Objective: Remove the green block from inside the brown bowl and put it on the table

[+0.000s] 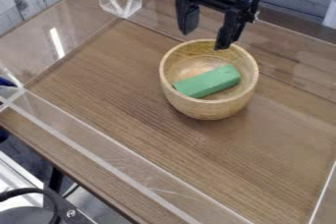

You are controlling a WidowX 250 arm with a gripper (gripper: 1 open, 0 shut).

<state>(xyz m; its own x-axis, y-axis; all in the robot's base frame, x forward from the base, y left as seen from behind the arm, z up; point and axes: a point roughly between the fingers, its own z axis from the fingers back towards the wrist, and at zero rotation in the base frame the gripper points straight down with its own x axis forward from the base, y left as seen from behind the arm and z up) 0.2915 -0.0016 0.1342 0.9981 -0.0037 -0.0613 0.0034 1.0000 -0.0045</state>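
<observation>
Wood-grain tabletop (144, 154) nearest, brown, smooth, low clear acrylic strips along edges. Round, thick-walled bowl (175, 98) on it, pale tan wood, smooth rim. Green block (207, 82) inside, flat, elongated, matte-looking, lying aslant on bowl floor. Beyond and above, black two-finger gripper (207, 39), angular linkages, fingers spread wide, released, nothing between them. Step in hand, by judgement: approach before grasp. Next move calls for centring over block, lowering inside rim, closing across narrow sides.
</observation>
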